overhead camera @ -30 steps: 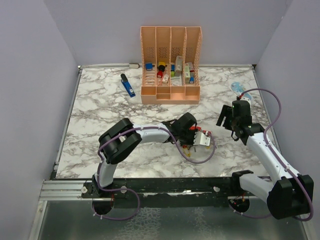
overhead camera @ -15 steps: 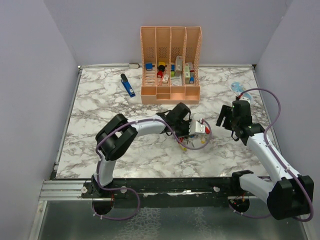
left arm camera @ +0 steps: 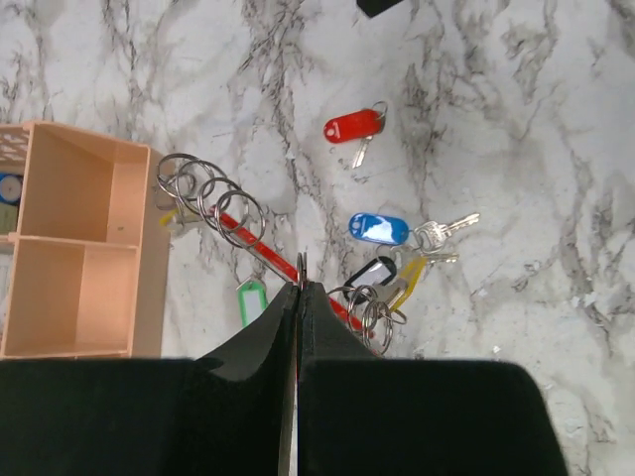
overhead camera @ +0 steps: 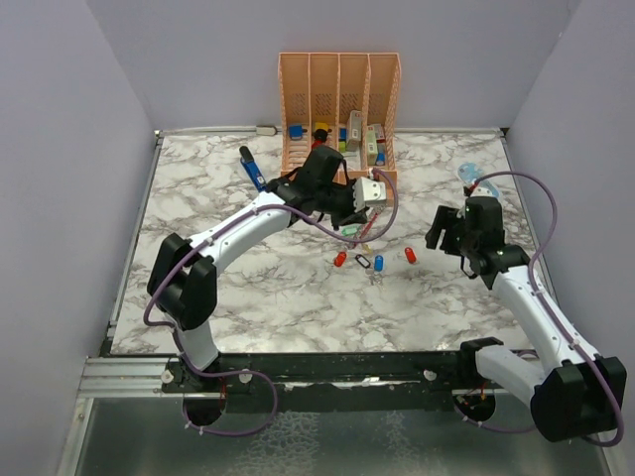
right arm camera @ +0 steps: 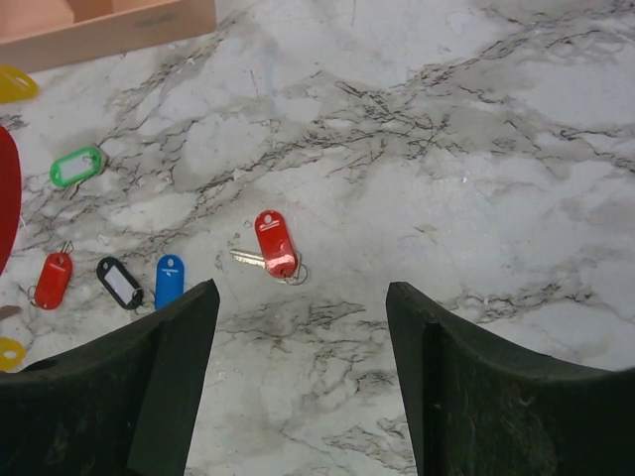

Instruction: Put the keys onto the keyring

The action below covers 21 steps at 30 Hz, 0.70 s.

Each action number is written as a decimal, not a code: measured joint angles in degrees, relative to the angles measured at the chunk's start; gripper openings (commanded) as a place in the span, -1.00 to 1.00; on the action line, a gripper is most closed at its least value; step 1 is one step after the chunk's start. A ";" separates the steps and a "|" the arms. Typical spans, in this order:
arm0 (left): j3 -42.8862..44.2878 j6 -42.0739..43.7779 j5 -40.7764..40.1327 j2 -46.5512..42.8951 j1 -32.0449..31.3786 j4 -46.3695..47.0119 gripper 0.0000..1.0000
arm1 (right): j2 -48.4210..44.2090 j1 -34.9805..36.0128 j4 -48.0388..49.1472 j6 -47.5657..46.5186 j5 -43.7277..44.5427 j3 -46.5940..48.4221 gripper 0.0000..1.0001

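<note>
The left gripper is pinched tight on the red keyring, just beside the peach organizer. The keys lie loose on the marble table below it. The right gripper hangs spread wide above a red key.

Robot lab test cell, not a lived-in room. Plain grey partition walls box in a marble-patterned tabletop, and both arms are bolted to a black rail on aluminium framing, well behind the left gripper. Purple cables loop loose behind the right gripper; a peach slotted organizer stands just beyond the left one.
</note>
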 measured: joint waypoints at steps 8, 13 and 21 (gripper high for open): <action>3.85 -0.55 4.59 -0.92 1.42 -8.28 -1.00 | 1.77 0.00 -0.13 -1.95 -7.67 0.00 0.27; 4.98 0.66 4.90 -3.50 5.55 -14.01 -1.00 | 1.92 0.00 -0.50 -2.40 -11.58 -0.15 0.08; 6.23 5.62 4.68 -10.54 13.31 -21.46 -1.00 | 2.21 0.42 -0.33 -2.23 -20.81 -1.92 -0.09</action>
